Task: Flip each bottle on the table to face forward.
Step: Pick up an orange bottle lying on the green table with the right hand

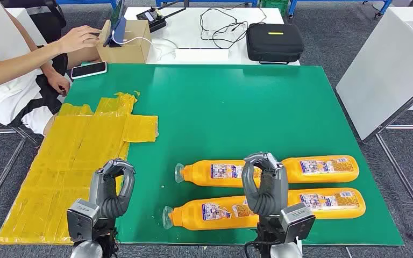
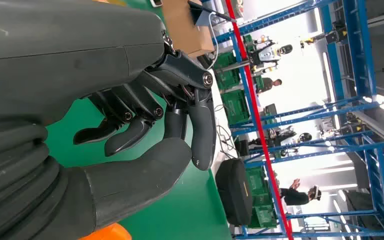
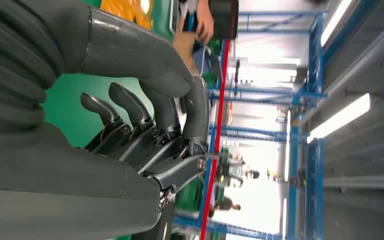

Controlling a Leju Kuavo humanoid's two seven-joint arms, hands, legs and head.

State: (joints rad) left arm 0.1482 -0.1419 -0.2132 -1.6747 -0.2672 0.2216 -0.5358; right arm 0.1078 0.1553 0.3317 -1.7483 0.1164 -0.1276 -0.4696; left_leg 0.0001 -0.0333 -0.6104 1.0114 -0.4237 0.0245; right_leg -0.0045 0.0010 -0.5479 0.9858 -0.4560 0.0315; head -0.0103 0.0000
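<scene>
On the green desk [image 1: 236,107], toward its near right, four orange bottles [image 1: 269,171] lie on their sides, labels up, within reach. Both hands, left [image 1: 113,188] and right [image 1: 263,185], hover with fingers curled on nothing, seemingly poised before grasping.

Bright, even overhead light, soft shadows; blown-out glare behind wrist views.
</scene>
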